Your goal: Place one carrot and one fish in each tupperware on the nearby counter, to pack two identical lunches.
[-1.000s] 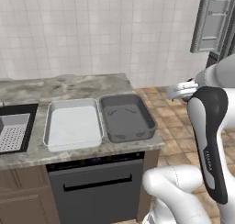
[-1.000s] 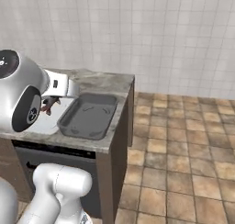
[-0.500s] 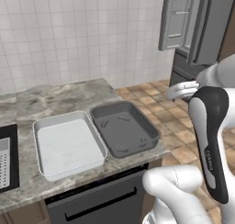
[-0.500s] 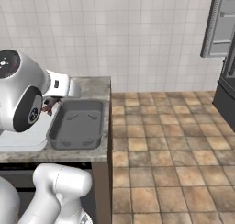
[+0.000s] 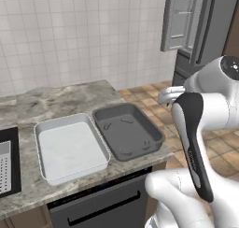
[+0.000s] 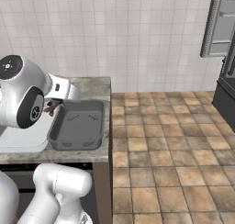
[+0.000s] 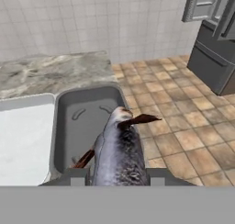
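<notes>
My gripper (image 7: 118, 175) is shut on a blackish grey fish (image 7: 118, 149) with dark red fins, its tail pointing away from the hand. The fish hangs over the near right part of the dark grey tupperware (image 7: 82, 122), above its floor. The pale grey-white tupperware (image 7: 23, 136) lies right beside it on the left. Both trays look empty in the left base view, pale tupperware (image 5: 70, 147) and dark tupperware (image 5: 127, 131) side by side. In the right base view the gripper (image 6: 54, 105) sits at the left rim of the dark tupperware (image 6: 78, 126). The carrot is out of view.
The marble counter (image 5: 60, 98) ends just right of the dark tray, with tiled floor (image 6: 174, 140) beyond. A sink with a white perforated basket (image 5: 4, 168) lies at the far left. A dark fridge with an open door (image 5: 186, 21) stands at the back right.
The whole picture has shifted: the base has turned right, the sink slid to the left edge and the fridge came into view. The gripper keeps its hold on the fish.
</notes>
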Controlling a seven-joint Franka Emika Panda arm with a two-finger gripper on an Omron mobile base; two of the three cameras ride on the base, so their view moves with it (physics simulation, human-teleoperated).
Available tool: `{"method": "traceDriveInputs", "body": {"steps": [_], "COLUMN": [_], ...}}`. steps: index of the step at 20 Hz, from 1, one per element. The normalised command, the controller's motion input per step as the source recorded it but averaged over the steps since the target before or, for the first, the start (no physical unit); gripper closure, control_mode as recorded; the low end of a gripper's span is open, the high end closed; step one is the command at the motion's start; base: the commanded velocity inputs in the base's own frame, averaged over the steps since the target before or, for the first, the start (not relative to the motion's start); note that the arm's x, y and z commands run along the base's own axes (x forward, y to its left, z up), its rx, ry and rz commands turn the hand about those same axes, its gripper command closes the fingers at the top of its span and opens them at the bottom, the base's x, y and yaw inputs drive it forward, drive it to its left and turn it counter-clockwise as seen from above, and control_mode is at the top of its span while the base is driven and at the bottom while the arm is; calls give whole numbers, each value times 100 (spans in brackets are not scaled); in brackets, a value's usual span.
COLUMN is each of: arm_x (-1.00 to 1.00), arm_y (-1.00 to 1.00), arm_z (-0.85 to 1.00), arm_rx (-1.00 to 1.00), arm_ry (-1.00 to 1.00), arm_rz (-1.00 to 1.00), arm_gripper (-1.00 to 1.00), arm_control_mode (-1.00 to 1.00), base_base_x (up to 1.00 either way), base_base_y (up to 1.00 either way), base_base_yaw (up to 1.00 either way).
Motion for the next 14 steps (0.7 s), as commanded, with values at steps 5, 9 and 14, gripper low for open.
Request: {"method": "traceDriveInputs", "body": {"steps": [5,9,14], "arm_x": [71,68,61], "arm_y": [15,27,19], "arm_z": [-67,-72,-63], "arm_rx": [0,0,0], "arm_ry": [3,9,9], "arm_rz": [-3,0,0], "arm_gripper": [100,100,100], "arm_control_mode": [-100,-100,-100], "base_base_x": [0,0,0], "base_base_y": [0,0,0], "base_base_yaw": [0,0,0]}}
